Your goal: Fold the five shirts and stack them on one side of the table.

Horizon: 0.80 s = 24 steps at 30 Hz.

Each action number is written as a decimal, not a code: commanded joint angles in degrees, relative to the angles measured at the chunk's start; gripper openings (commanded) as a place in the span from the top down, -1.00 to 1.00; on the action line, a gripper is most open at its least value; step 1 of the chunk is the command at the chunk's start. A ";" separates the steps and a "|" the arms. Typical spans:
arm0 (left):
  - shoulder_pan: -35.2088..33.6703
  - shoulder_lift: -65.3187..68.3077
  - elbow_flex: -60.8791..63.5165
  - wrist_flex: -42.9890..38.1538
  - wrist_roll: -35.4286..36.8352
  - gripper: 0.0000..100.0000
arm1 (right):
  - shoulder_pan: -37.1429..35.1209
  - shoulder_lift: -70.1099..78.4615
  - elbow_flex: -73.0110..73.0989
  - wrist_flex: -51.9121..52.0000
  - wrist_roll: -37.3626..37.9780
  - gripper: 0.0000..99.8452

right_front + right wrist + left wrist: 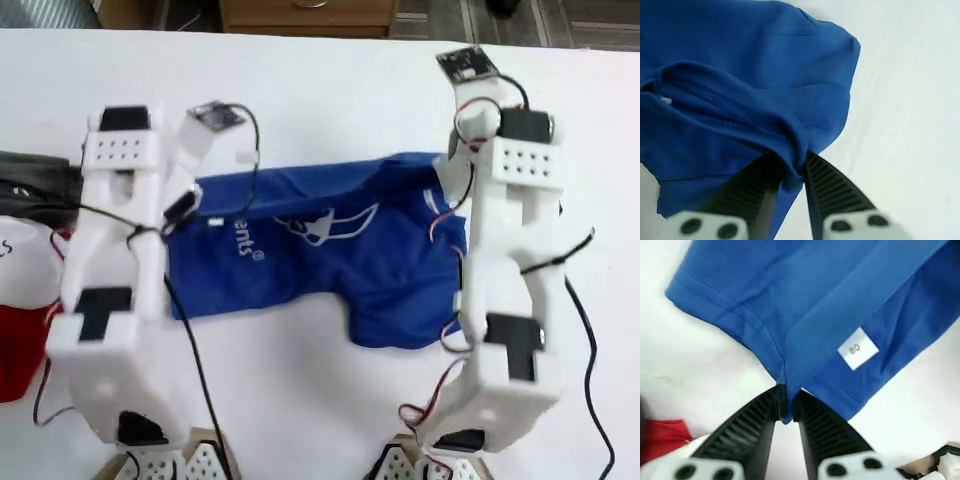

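A blue shirt (340, 250) with white print lies spread across the middle of the white table (320, 90), between the two arms. In the left wrist view my left gripper (786, 407) is shut on the hem corner of the blue shirt (805, 305), near a small white size tag (857, 348). My right gripper (792, 172) is shut on a bunched fold of the blue shirt (740, 85). In the high view the left arm (120, 250) stands at the shirt's left end and the right arm (505, 250) at its right end.
A red and white shirt (20, 300) and a dark garment (30, 185) lie at the table's left edge. A red patch (660, 437) shows beside the left gripper. Wooden furniture (300, 15) stands beyond the far edge. Cables hang along both arms.
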 commanded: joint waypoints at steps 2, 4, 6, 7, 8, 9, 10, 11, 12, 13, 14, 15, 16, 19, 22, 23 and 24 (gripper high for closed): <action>-0.79 -12.57 15.43 -7.03 -0.26 0.95 | 1.45 -14.55 18.90 -8.57 2.90 0.96; -0.79 -15.30 20.44 -9.23 -0.35 0.95 | 1.80 -19.30 26.73 -11.47 4.04 0.96; -0.79 -16.70 24.13 -11.08 -0.44 0.95 | 2.68 -23.52 33.14 -13.49 4.13 0.96; -0.79 -16.97 25.45 -11.52 -0.35 0.95 | 3.21 -25.36 35.69 -14.20 4.22 0.96; -0.79 -17.14 26.51 -11.78 -0.26 0.95 | 3.47 -26.95 37.54 -14.46 4.48 0.96; -0.79 -17.23 27.47 -11.87 -0.26 0.95 | 3.91 -28.26 39.12 -14.37 5.45 0.96; -0.79 -17.14 28.09 -11.87 -0.26 0.95 | 4.26 -29.58 40.53 -14.29 5.98 0.96; -0.79 -17.14 28.62 -12.04 -0.44 0.95 | 4.53 -30.64 42.02 -14.46 6.59 0.96; -0.79 -17.14 29.32 -12.84 -0.44 0.95 | 4.79 -31.34 43.43 -14.64 7.03 0.96; -0.79 -17.14 30.29 -13.80 -0.44 0.95 | 4.88 -31.69 44.66 -14.64 7.21 0.96; -0.79 -17.14 31.34 -14.95 -0.44 0.95 | 4.88 -31.87 45.80 -14.73 7.82 0.96; -0.79 -17.05 32.75 -15.91 -0.35 0.95 | 4.97 -31.96 46.95 -15.16 8.18 0.96; -0.70 -17.05 34.24 -16.70 -0.35 0.95 | 5.14 -32.04 48.09 -15.87 8.18 0.96; -0.79 -17.05 39.16 -20.40 -0.62 0.95 | 6.29 -31.87 50.90 -18.51 8.70 0.96; -1.14 -16.97 43.21 -24.70 -0.70 0.95 | 7.25 -31.78 54.33 -20.62 10.11 0.96; -1.14 -16.97 44.26 -26.02 -0.70 0.95 | 7.43 -31.78 55.56 -21.14 10.20 0.96; -1.14 -16.97 45.23 -27.08 -0.70 0.95 | 7.43 -31.78 56.70 -21.58 10.20 0.96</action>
